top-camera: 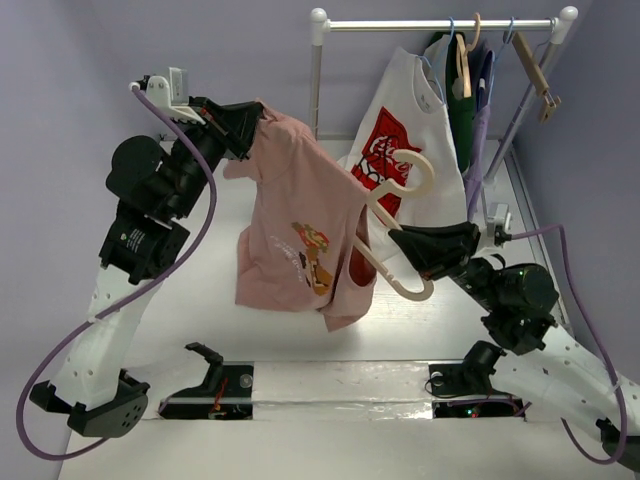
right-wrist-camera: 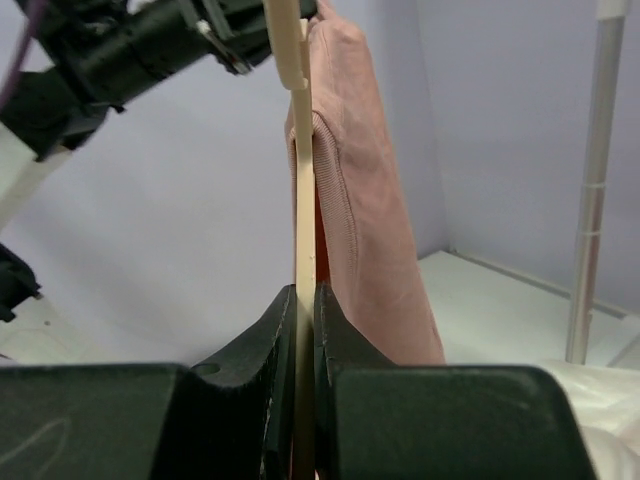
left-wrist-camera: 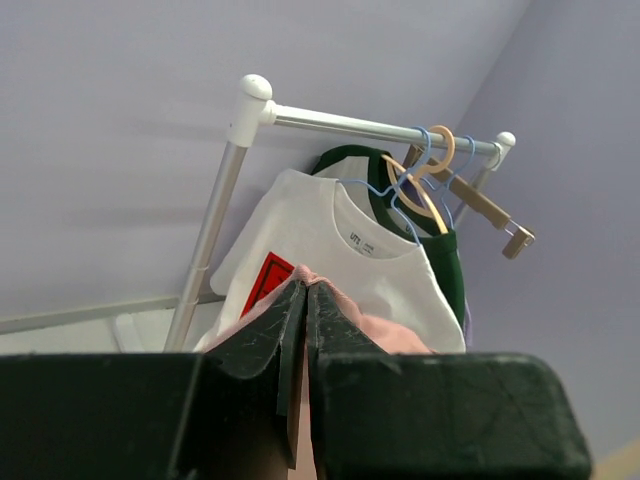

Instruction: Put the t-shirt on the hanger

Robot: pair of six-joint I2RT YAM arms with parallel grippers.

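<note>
The dusty-pink t-shirt [top-camera: 300, 225] with an orange-brown figure print hangs in the air at the middle. My left gripper [top-camera: 258, 117] is shut on its top edge; pink cloth [left-wrist-camera: 385, 330] shows past the jaws in the left wrist view. My right gripper [top-camera: 398, 238] is shut on the cream hanger [top-camera: 400, 195], whose one arm reaches into the shirt, its hook up and right. In the right wrist view the hanger [right-wrist-camera: 303, 200] stands edge-on between the jaws with the shirt [right-wrist-camera: 365, 200] beside it.
A white rail [top-camera: 440, 24] at the back right holds a white t-shirt with a red logo [top-camera: 395, 130], a dark green garment [top-camera: 462, 110], blue hangers and a brown wooden hanger [top-camera: 535, 75]. The rail's posts stand well off to either side of the hanger.
</note>
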